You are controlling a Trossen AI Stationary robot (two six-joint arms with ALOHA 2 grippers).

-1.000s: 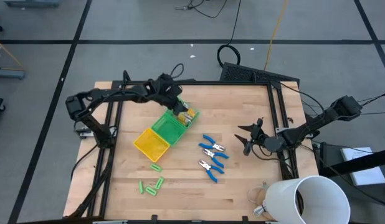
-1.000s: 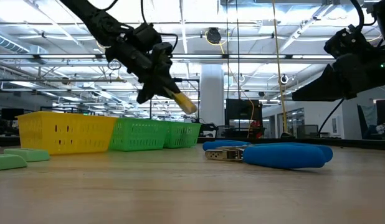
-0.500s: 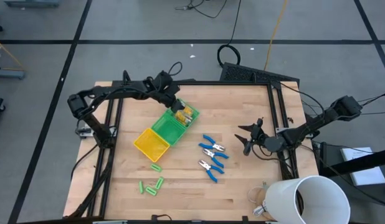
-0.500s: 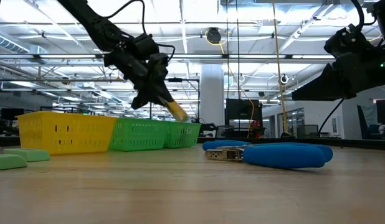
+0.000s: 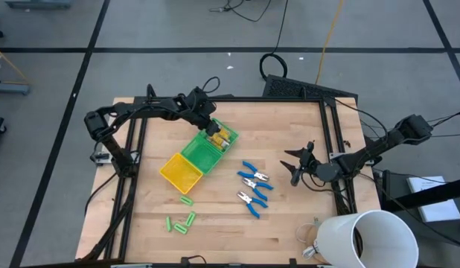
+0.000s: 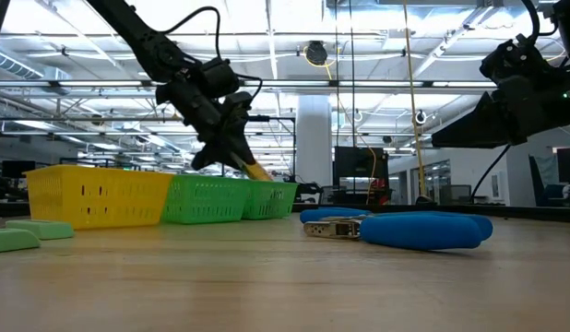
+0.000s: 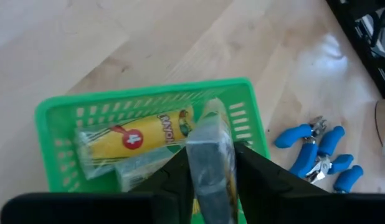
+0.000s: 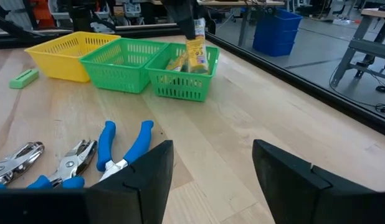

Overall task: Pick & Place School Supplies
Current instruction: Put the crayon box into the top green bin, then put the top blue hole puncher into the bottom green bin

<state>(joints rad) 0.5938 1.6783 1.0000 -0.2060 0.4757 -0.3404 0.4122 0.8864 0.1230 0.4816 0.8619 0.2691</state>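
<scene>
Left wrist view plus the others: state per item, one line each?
Left gripper: over the end green basket, fingers around a yellow pack, lowering it in.
Yellow pack in basket: lying flat inside.
Right gripper: open, idle at the table's right side.
Blue-handled tools: loose on the table.
Green sticks: loose on the table.

1. You can't see the white cup [image 5: 368, 238] whole: the high view's bottom edge cuts it off.
2. Left gripper [image 7: 208, 163] hides the upper end of the yellow pack [image 7: 217, 134] in its jaws.
3. Labels on the packs in the end green basket [image 5: 225, 140] are too small to read from above.
</scene>
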